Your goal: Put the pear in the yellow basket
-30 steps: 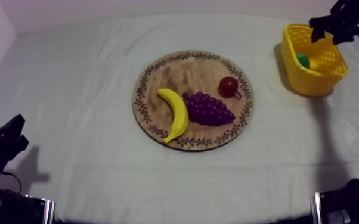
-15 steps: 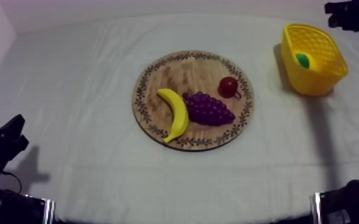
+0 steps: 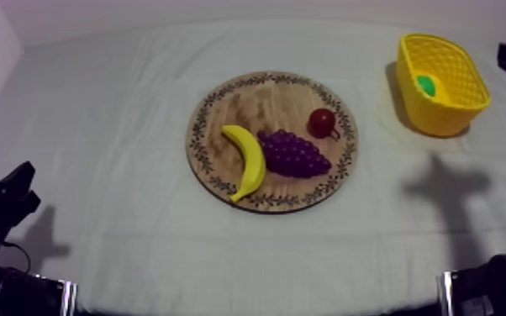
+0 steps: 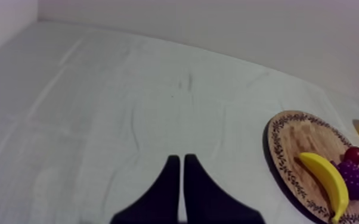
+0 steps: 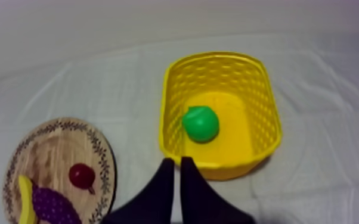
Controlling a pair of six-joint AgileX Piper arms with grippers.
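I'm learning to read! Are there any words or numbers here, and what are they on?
None: no word, number or label can be read on anything. The wooden board has only a leafy pattern round its rim. The yellow basket, the pear inside it, the banana, the grapes and the small red fruit are plain.

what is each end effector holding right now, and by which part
Nothing is held. The left end effector and right end effector are both shut empty; the pear lies loose in the yellow basket.
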